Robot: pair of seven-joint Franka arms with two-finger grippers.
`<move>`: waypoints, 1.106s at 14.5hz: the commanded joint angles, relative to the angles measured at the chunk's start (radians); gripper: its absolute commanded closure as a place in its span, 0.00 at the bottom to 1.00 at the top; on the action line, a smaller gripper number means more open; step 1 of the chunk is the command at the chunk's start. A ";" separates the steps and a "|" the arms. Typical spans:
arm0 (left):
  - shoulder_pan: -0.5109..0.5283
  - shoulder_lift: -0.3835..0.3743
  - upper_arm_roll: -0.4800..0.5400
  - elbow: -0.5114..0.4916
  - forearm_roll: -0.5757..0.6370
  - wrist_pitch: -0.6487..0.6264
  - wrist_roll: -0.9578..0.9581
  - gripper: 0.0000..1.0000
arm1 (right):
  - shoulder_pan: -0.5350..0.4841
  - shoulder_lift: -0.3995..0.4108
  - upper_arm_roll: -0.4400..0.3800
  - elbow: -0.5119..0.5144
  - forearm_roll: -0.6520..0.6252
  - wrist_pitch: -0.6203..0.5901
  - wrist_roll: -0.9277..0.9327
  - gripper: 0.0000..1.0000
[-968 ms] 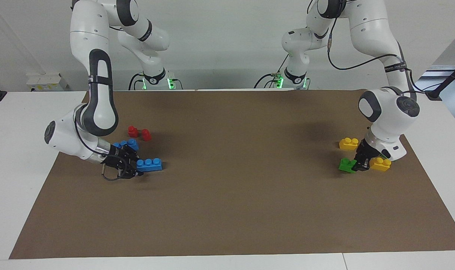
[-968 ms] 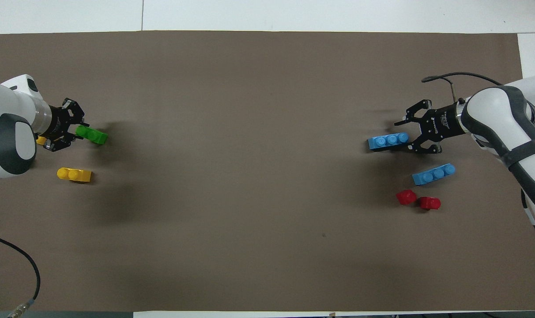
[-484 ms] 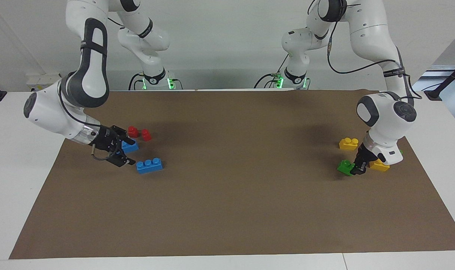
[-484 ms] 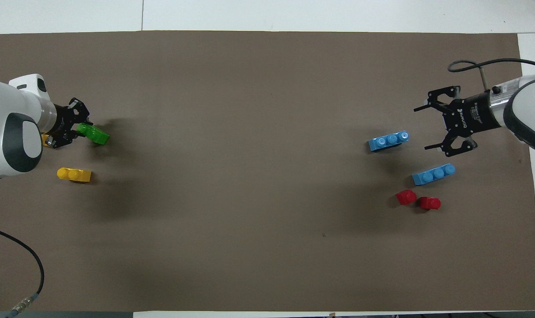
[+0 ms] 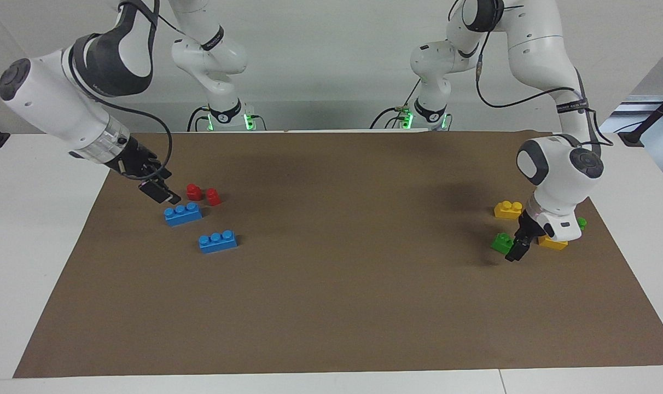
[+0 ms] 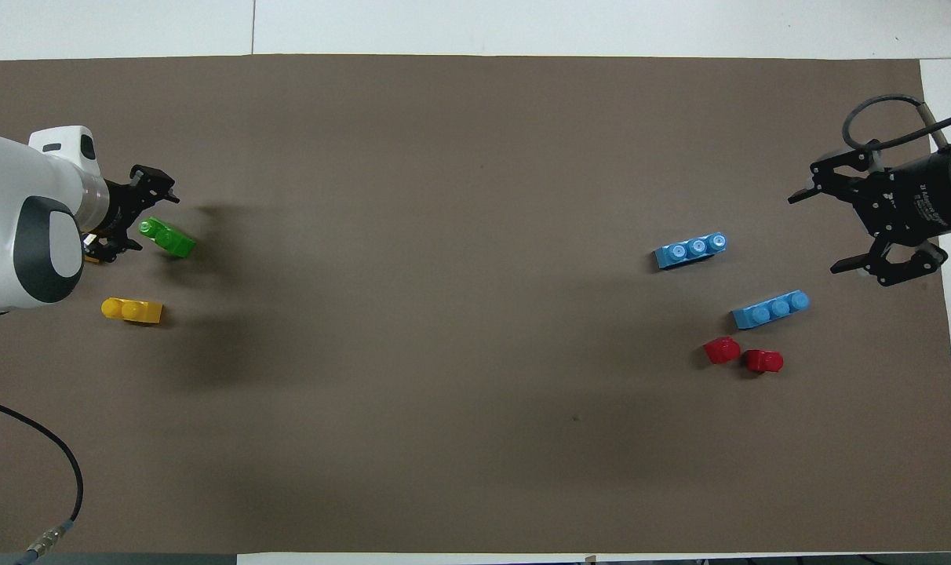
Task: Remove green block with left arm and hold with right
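Green block [image 5: 502, 242] lying free on the brown mat [image 5: 353, 306] at the left arm's end, beside a yellow brick [image 5: 552, 242] (glossy moulded plastic, two round studs). Left gripper [image 5: 516, 253] spread open just beside it, empty. Right gripper [image 5: 162, 192] raised, open, empty. Holding now done.

Toy bricks grouped at both ends of a brown paper table mat [image 5: 331, 306]

At the left arm's end, a small green plastic two-stud brick [image 5: 502, 242] lies beside a yellow brick [image 5: 553, 242], another yellow two-stud brick [image 5: 508, 209] nearer the robots; at the right arm's end, two blue three-stud bricks [image 5: 183, 213] [image 5: 217, 241] lie with two red pieces [image 5: 203, 193] nearest the robots
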 commanded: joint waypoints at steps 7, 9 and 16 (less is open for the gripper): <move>-0.094 -0.190 0.000 0.010 0.107 -0.248 0.198 0.00 | 0.109 -0.104 0.005 0.003 -0.265 -0.057 -0.706 0.00; -0.101 -0.234 -0.001 0.012 0.107 -0.302 0.275 0.00 | 0.109 -0.101 0.005 0.017 -0.258 -0.056 -0.732 0.00; -0.092 -0.437 -0.008 0.053 0.061 -0.597 0.638 0.00 | 0.108 -0.101 0.003 0.004 -0.251 0.012 -0.718 0.00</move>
